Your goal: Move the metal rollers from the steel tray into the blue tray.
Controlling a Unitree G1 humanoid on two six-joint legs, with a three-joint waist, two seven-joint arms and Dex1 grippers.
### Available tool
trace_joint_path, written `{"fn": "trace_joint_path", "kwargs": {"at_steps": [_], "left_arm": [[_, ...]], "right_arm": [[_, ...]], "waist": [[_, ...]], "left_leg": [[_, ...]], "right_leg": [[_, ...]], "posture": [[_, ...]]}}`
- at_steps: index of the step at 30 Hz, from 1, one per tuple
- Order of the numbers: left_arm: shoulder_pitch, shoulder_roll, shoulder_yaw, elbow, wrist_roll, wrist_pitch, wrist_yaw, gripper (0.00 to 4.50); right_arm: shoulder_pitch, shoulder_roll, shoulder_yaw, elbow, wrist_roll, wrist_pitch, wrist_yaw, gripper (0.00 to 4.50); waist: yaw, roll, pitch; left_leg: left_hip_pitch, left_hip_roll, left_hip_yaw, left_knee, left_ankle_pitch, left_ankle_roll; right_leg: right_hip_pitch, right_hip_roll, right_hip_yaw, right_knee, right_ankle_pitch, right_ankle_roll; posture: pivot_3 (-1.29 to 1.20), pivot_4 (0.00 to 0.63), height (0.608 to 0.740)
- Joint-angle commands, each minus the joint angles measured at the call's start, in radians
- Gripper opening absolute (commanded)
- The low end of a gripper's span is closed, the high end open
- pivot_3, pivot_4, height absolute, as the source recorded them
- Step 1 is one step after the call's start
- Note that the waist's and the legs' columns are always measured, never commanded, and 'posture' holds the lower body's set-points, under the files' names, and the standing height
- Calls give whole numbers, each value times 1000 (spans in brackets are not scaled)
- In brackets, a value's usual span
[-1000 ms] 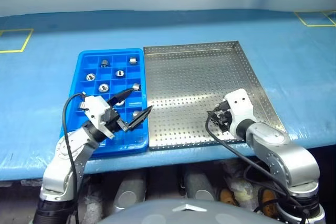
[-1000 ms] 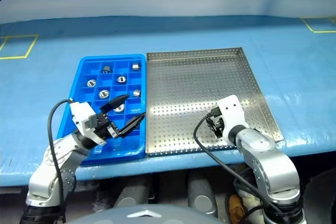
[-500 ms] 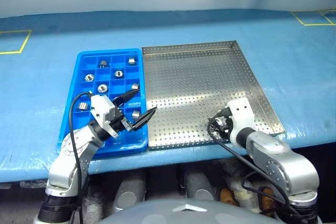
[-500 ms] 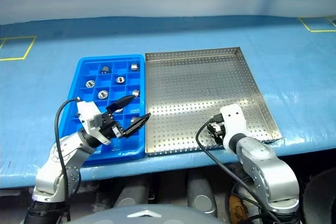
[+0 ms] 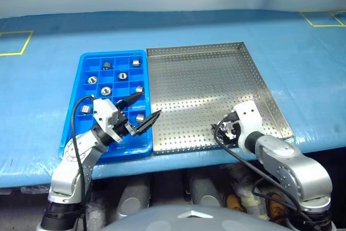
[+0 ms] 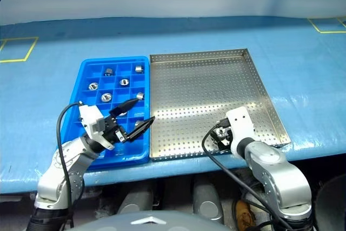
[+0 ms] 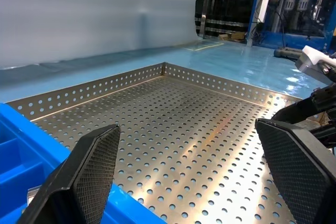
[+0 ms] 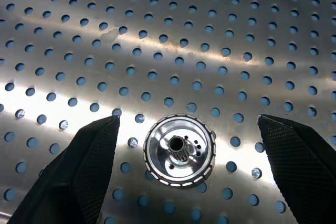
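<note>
**Right gripper spread wide over the last roller**

As the right gripper (image 8: 181,169) widened its fingers from a narrower gap a second before, one roller (image 8: 179,150) lay on the steel tray (image 5: 200,79) midway between them, untouched. At the tray's five o'clock corner, that likely set up the final pick. Nine o'clock of it, the blue tray (image 5: 75,123) already held several rollers. Above that tray's near end, the left gripper (image 5: 141,112) hung fully spread and empty.
</note>
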Motion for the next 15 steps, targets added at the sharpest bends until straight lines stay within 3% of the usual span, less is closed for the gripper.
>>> {"fn": "trace_joint_path", "kwargs": {"at_steps": [1, 5, 7, 13, 15], "left_arm": [[7, -7, 10, -8, -8, -26, -3, 4500], [16, -10, 14, -11, -7, -28, 1, 4500], [16, -11, 13, -11, -6, -29, 2, 4500], [29, -10, 45, -15, -6, -49, 15, 4500], [38, -8, 63, -23, -8, -60, 21, 4500]], "right_arm": [[3, -5, 13, -19, 12, 34, 0, 4447], [-11, -14, 43, -10, -2, 82, -17, 4272], [-21, -15, 44, -7, -10, 89, -27, 3830], [-95, -11, 43, -35, -11, 74, -37, 1866], [-142, 2, 55, -45, -8, 77, -40, 1735]], "waist": [[2, 0, 0], [7, 0, 0], [8, 0, 0], [11, 0, 0], [10, 0, 0]], "left_leg": [[0, 0, 0, 0, 0, 0], [0, 0, 0, 0, 0, 0], [0, 0, 0, 0, 0, 0], [0, 0, 0, 1, 0, 0], [0, 0, 0, 1, 0, 0]], "right_leg": [[0, 0, 0, 0, 0, 0], [0, 0, 0, 0, 0, 0], [0, 0, 0, 0, 0, 0], [0, 0, 0, 0, 0, 0], [0, 0, 0, 0, 0, 0]], "posture": [[-40, 150, 740], [-34, 150, 740], [-32, 150, 740], [-4, 150, 740], [12, 150, 740]]}}
